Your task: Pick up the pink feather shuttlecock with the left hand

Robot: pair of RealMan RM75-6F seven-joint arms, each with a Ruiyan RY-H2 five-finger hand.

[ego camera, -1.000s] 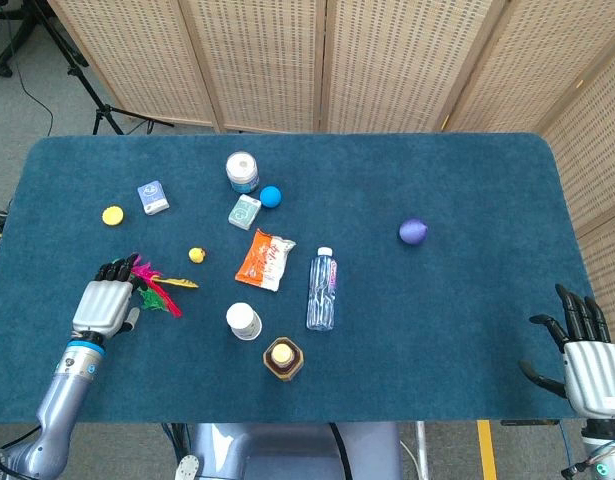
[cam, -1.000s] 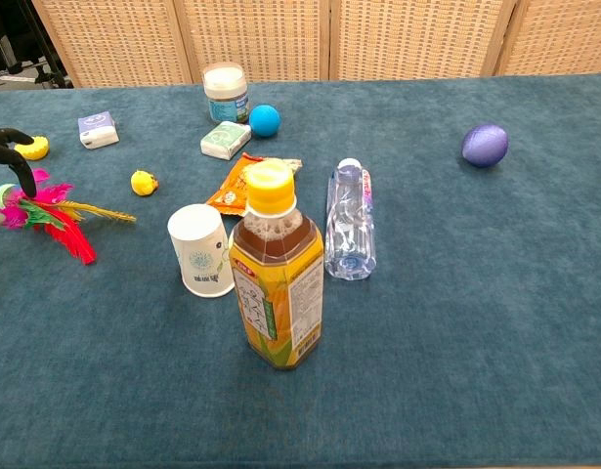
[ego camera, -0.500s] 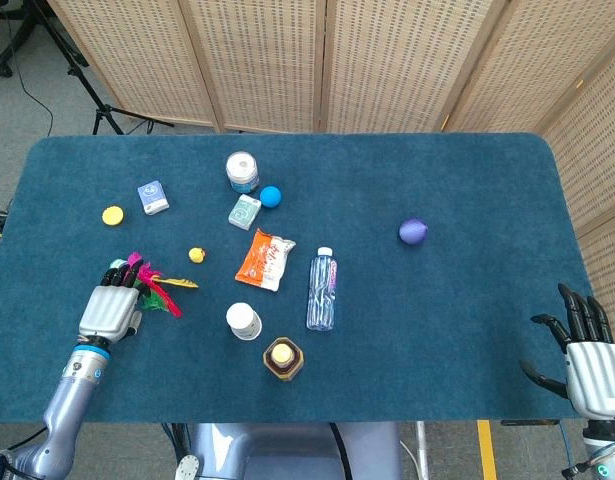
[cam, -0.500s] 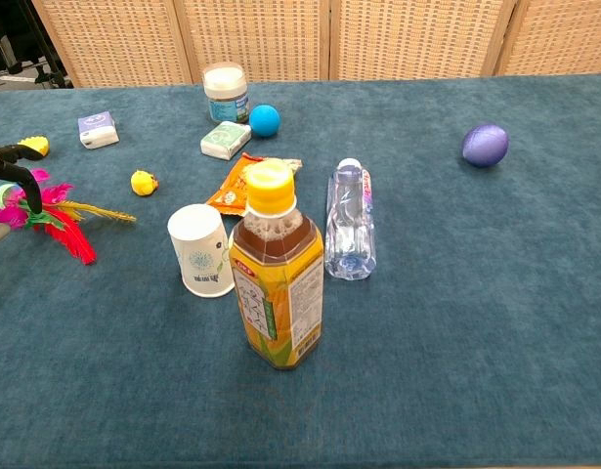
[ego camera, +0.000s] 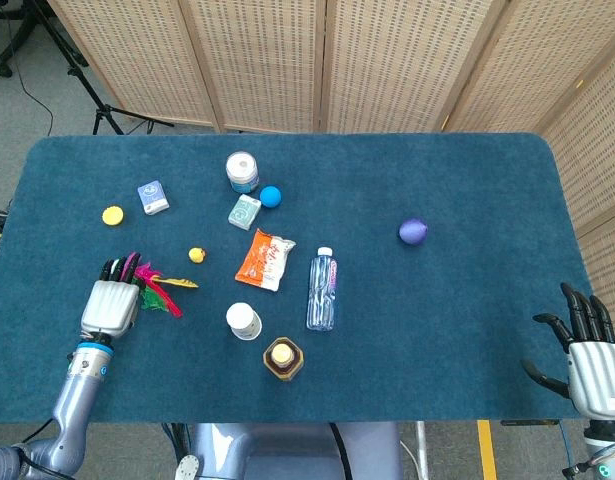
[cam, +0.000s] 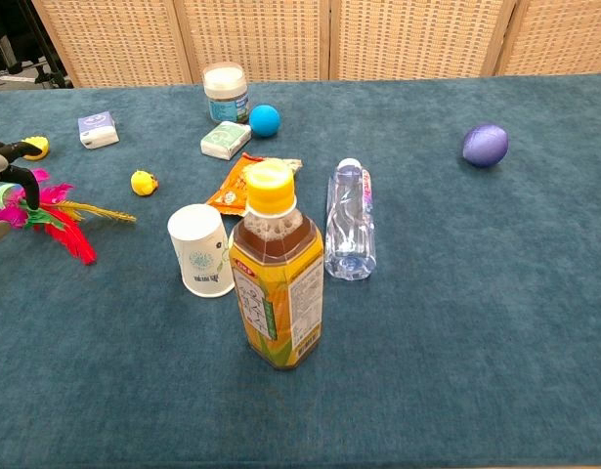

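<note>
One step remains open: your left hand point(ego camera: 109, 304) sits over the pink feather shuttlecock point(ego camera: 152, 287) near the table's left edge, grip unclear, so close firmly, then lift.

Left robot hand point(ego camera: 110, 300) lies palm down, fingers forward; right robot hand point(ego camera: 591, 358) open, fingers spread

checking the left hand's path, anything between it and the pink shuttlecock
Nothing: the left hand is already at the pink shuttlecock, fingertips over its base, in the head view.
</note>
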